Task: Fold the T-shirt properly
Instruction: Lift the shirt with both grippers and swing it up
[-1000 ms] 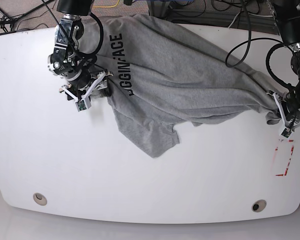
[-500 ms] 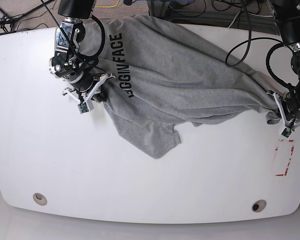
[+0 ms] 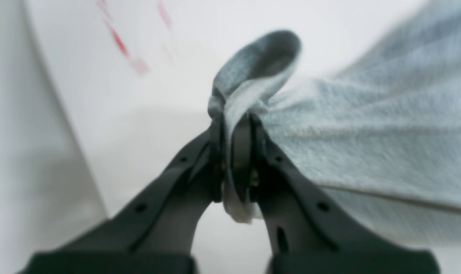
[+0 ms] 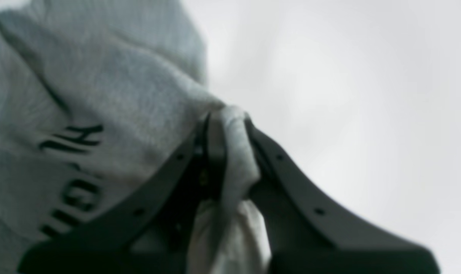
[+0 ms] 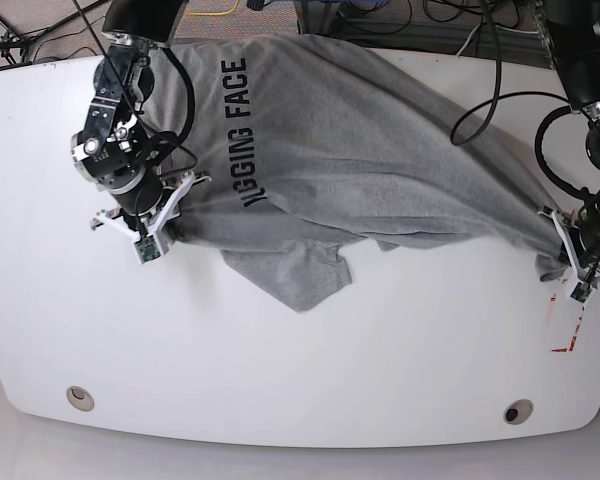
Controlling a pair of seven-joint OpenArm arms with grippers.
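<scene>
Both wrist views soft-focus throughout; fabric weave and table surface smeared.

Right wrist view: black block lettering on the light heather-grey cotton T-shirt cut short by folds and the black right gripper; only fragments legible. Cloth runs off the left and top edges.

Left wrist view: red marks on the white table blurred, shape unreadable. Shirt leaves frame at right.

Base view: the first word's opening letters are tucked under a fold. Sleeve and hem outline lost in bunching. Left gripper pads pinching cloth. Both arms cropped at the top edge.
</scene>
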